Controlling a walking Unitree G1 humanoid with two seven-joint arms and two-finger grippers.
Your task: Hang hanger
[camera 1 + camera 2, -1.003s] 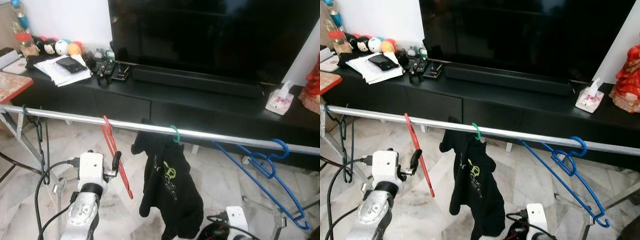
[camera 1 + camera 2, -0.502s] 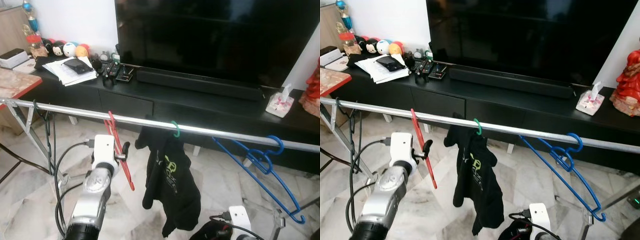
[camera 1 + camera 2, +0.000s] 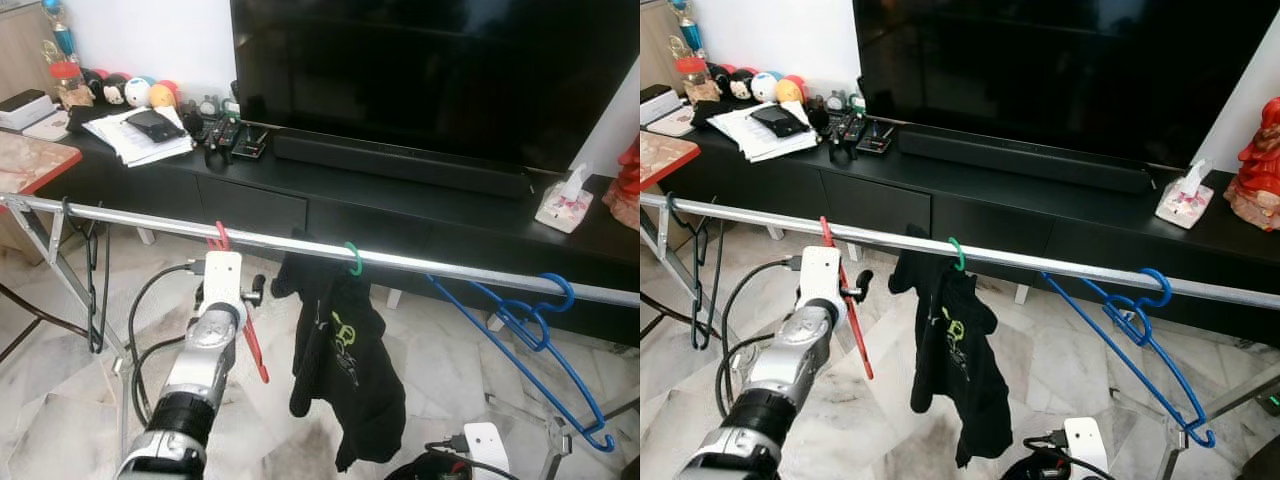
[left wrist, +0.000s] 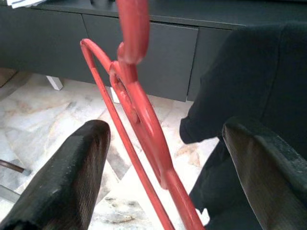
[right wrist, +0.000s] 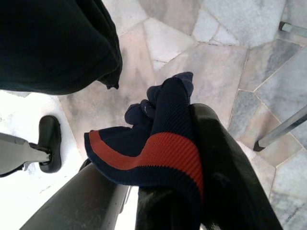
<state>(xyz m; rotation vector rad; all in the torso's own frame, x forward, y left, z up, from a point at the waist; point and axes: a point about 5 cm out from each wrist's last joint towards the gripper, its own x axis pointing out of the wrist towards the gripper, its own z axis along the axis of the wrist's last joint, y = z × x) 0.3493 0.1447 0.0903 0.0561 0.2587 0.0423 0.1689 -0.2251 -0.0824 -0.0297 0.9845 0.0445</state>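
Observation:
A red hanger (image 3: pixel 247 340) hangs by its hook on the silver rail (image 3: pixel 430 268), left of the middle. My left gripper (image 3: pixel 255 292) is just under the rail beside it. In the left wrist view the left gripper (image 4: pixel 168 127) is open; the red hanger (image 4: pixel 144 120) runs between the two black fingers (image 4: pixel 81 163) without touching them. My right arm (image 3: pixel 485 447) is low at the front. The right gripper (image 5: pixel 158 158) is shut on a dark navy cloth with a red stripe (image 5: pixel 158 148) above the marble floor.
A black garment (image 3: pixel 345 365) hangs from a green hook (image 3: pixel 352 260) right beside the red hanger. A blue hanger hangs further right, a black hanger (image 3: pixel 95 275) at the far left. Behind the rail stand a black TV bench (image 3: pixel 330 195) and a large TV (image 3: pixel 430 70).
My left arm has reached forward along the red hanger, closer to the rail. The hanger stays hooked on the rail. The camera has shifted a little.

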